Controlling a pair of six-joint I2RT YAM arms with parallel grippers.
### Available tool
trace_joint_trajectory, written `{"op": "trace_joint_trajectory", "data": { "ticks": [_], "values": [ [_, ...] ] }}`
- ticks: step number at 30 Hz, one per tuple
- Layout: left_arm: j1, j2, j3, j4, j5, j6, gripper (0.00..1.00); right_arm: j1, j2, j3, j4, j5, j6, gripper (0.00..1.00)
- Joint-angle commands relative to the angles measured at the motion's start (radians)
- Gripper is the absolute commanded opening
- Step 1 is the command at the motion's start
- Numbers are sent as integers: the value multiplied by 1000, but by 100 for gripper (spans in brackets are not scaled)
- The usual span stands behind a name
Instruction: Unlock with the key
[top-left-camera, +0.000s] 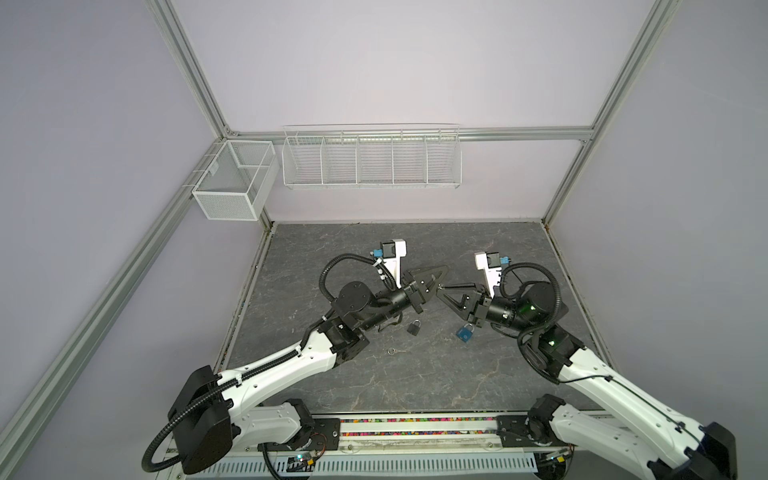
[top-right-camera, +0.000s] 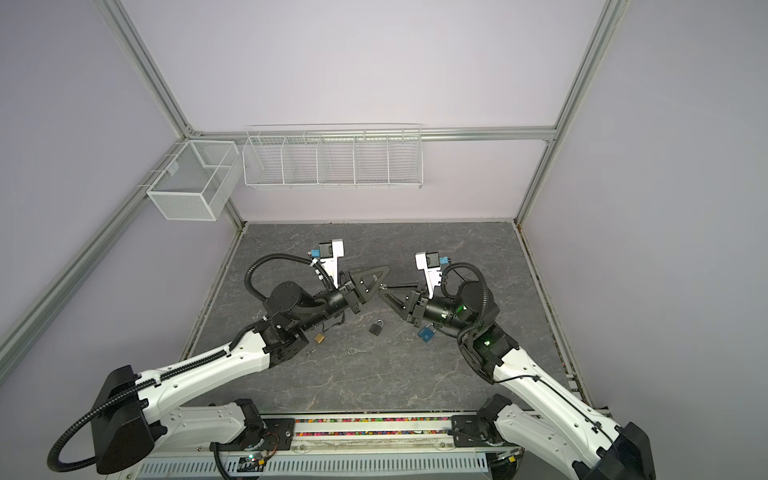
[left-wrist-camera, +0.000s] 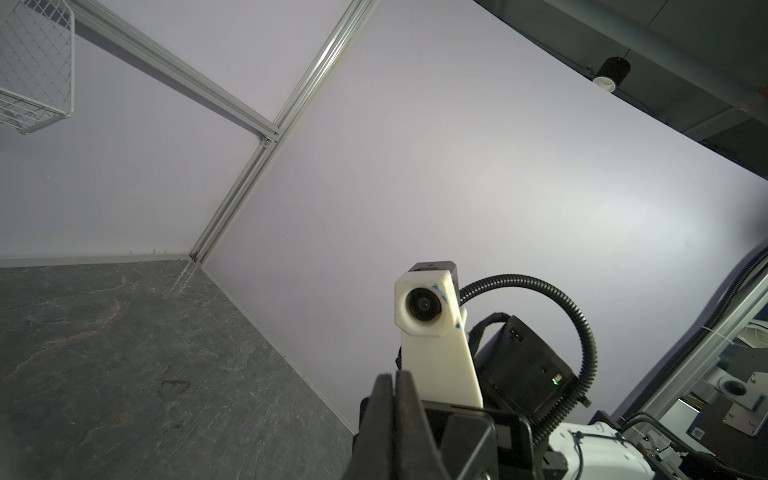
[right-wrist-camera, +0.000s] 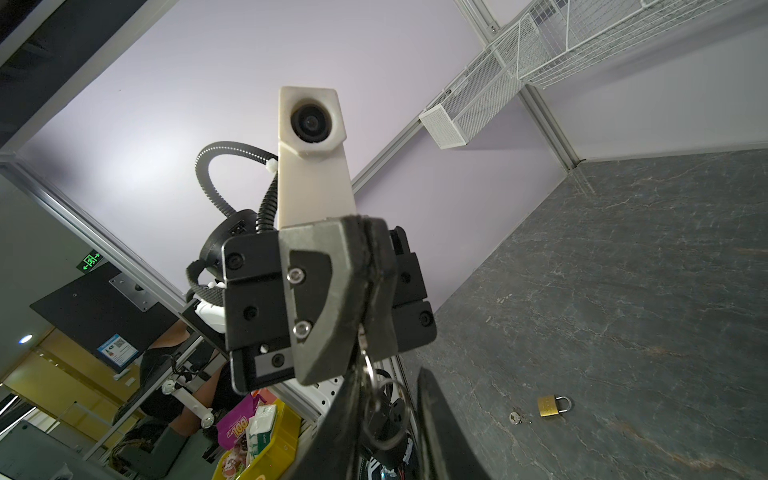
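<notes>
1. Well above the surface (top-left-camera: 415, 382), meeting nose to nose: left gripper (right-wrist-camera: 365, 328) and right gripper (top-left-camera: 440, 289).
2. Lying flat below them: black padlock (top-left-camera: 413, 328) nearer the left arm, blue padlock (top-left-camera: 465, 332) under the right wrist.
3. Pinched in the pressed-together left jaws: the key (right-wrist-camera: 363, 338), its key ring (right-wrist-camera: 371, 374) dangling downward.
4. Spread either side of that ring: the right jaws, no pinch visible; probably a handover, so close across the hanging axis.
</notes>
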Motion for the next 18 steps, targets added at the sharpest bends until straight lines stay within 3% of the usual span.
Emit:
{"op": "trace_joint_trajectory", "data": {
  "ticks": [1,12,18],
  "values": [
    [-7,5,35,22,5,6,0,4,-16,21,-1,7,-15,26],
    [-8,6,32,8,14,6,0,4,-18,41,-6,6,-24,26],
    [-8,8,35,9,15,4,0,5,-3,52,-15,-13,-29,21]
  ]
}}
